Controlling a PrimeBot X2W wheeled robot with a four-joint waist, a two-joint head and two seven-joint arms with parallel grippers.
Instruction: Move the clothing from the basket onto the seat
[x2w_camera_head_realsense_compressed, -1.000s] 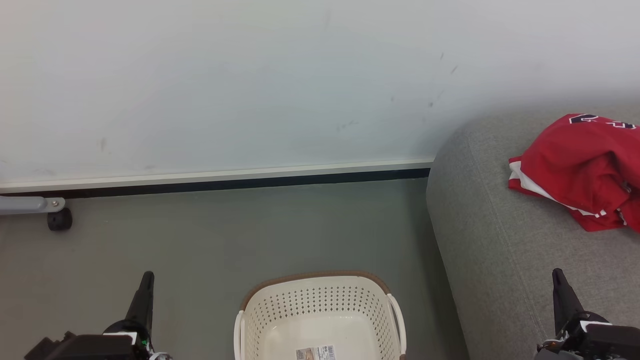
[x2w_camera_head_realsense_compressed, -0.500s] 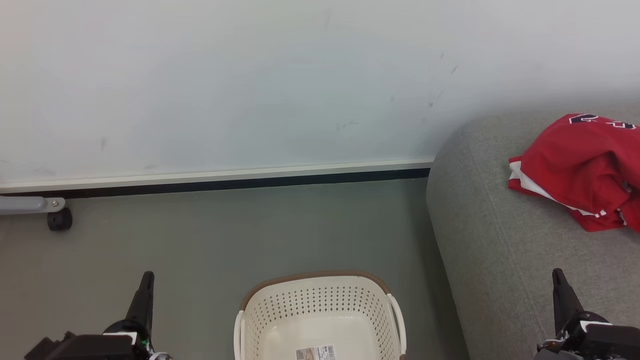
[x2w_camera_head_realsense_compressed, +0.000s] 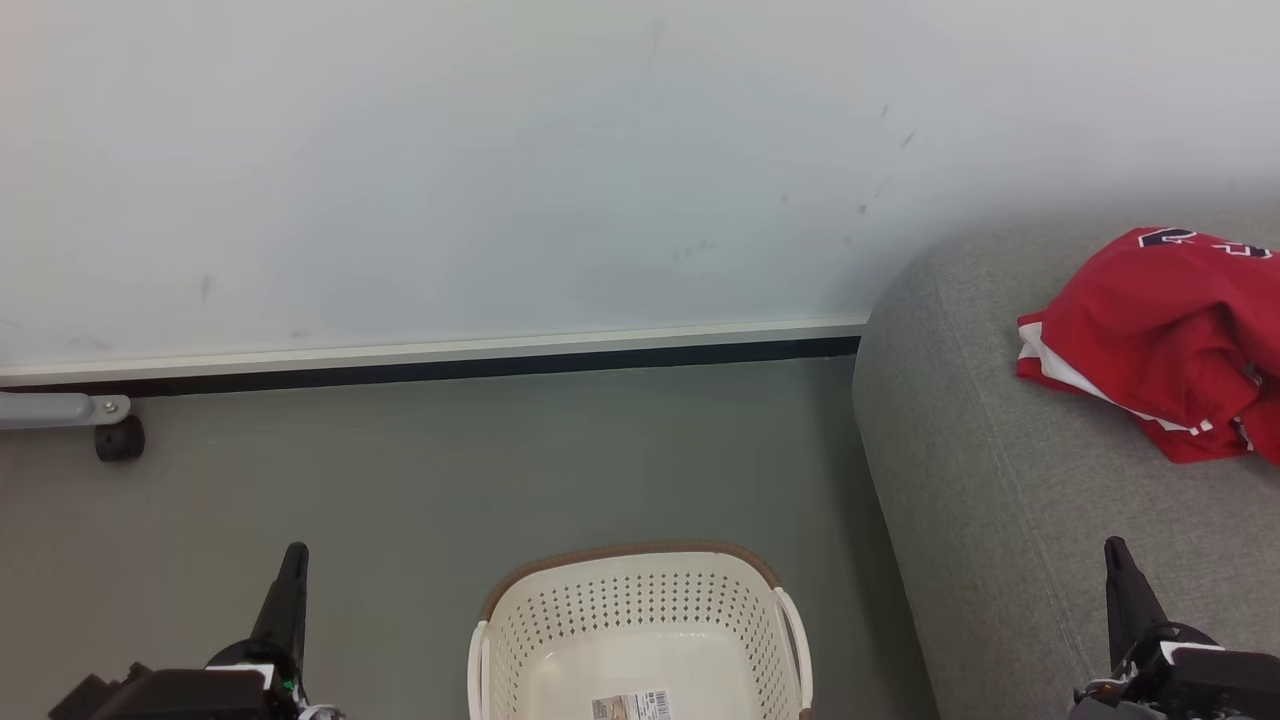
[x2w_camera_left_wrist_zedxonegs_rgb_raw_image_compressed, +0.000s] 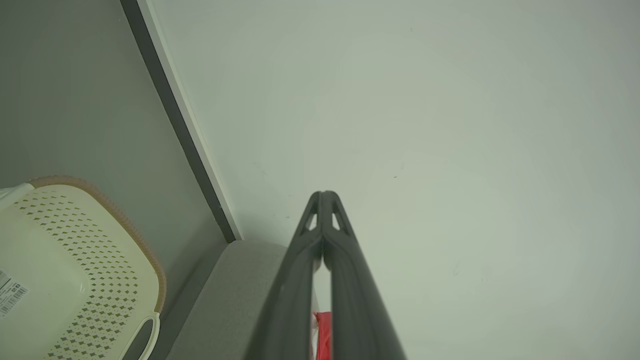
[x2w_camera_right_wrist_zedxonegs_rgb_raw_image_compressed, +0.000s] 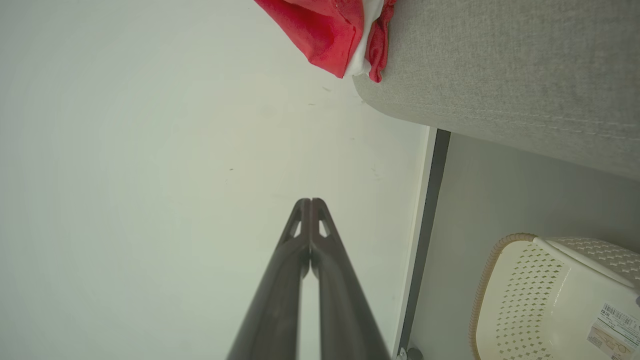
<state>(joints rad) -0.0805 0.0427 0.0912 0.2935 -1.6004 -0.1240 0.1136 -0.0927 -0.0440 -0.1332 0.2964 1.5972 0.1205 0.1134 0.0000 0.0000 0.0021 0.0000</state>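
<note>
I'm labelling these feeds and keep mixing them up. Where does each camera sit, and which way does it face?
Head view: on the robot's head, facing forward and down at the wall, basket and seat bearing the clothing; left gripper and right gripper rise at the bottom corners.
Left wrist view: on the left wrist, facing the wall along its shut fingers; basket lower left.
Right wrist view: on the right wrist, facing the wall along its shut fingers; seat upper right.
All three share the basket, seat and clothing.

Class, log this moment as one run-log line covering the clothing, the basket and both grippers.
clothing: on seat | basket: no clothing seen inside | left gripper: shut, empty | right gripper: shut, empty
</note>
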